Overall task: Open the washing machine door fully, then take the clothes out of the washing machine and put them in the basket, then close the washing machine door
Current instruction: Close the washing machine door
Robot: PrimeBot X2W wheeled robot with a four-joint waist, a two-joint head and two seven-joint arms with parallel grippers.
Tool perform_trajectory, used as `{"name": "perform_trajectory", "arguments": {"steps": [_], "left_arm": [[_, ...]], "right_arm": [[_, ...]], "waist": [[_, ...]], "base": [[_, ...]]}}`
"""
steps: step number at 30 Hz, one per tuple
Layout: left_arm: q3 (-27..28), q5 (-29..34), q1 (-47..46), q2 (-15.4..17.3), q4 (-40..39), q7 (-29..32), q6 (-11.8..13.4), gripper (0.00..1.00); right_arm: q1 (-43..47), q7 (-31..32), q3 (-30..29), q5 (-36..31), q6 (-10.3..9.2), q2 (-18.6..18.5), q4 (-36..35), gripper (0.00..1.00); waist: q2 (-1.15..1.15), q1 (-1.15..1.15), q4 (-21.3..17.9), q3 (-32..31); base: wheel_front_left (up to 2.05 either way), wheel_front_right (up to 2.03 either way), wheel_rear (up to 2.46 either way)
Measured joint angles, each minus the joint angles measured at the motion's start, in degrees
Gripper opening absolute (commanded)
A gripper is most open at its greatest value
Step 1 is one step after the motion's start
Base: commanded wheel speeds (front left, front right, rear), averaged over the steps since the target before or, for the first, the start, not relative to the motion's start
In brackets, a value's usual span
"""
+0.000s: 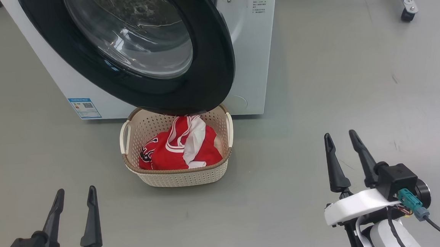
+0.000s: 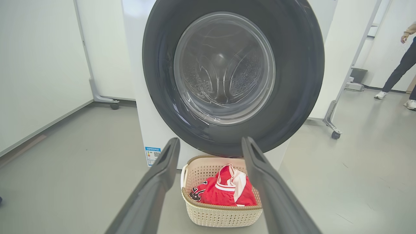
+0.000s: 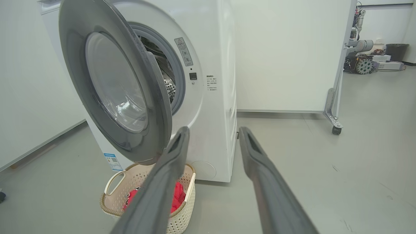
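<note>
now clothes (image 1: 179, 147) inside basket (image 1: 177, 177), door (image 1: 209, 74) ajar

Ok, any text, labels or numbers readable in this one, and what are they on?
Nothing reads clearly enough to quote.
Blue label, low on the washing machine front: QR code, print too small.
Printed lines beside the drum opening: too small.
Grey sticker on the opening's white surround: blurred.
Dark lettering on the clothes in the basket: folded, unreadable.
</note>
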Motion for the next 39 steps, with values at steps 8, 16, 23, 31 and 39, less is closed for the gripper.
{"name": "perform_trajectory", "arguments": {"steps": [8, 16, 23, 31, 39], "left_arm": [[-2.1, 0.1, -0.3, 0.0, -0.9, 0.0, 0.0, 1.00], [-3.9, -0.5, -2.8, -0.1, -1.9, 0.0, 0.0, 1.00], [-6.7, -1.2, -6.3, -0.1, -2.3, 0.0, 0.0, 1.00], [-8.3, -3.4, -11.0, -0.4, -2.7, 0.0, 0.0, 1.00], [-9.1, -5.1, -14.8, -0.5, -2.2, 0.0, 0.0, 1.00]], "right_arm": [[-2.8, 0.0, 3.1, -3.3, 2.64, -0.5, -0.3, 0.00], [-10.3, 0.1, 8.0, -6.0, 6.10, -2.7, 0.1, 0.00], [-20.3, 2.5, 10.9, -7.5, 7.11, -3.9, 1.2, 0.00], [-30.3, 5.2, 10.9, -8.6, 7.55, -6.2, 3.9, 0.00], [-38.3, 6.9, 11.2, -9.1, 7.64, -8.1, 7.5, 0.00]], "waist": [[0.00, 0.00, 0.6, 2.5], [0.00, 0.00, 2.2, 6.3], [0.00, 0.00, 4.2, 10.8], [0.00, 0.00, 7.3, 16.2], [0.00, 0.00, 10.6, 21.8]], "base": [[0.00, 0.00, 0.00], [0.00, 0.00, 0.00], [0.00, 0.00, 0.00], [0.00, 0.00, 0.00], [0.00, 0.00, 0.00]]}}
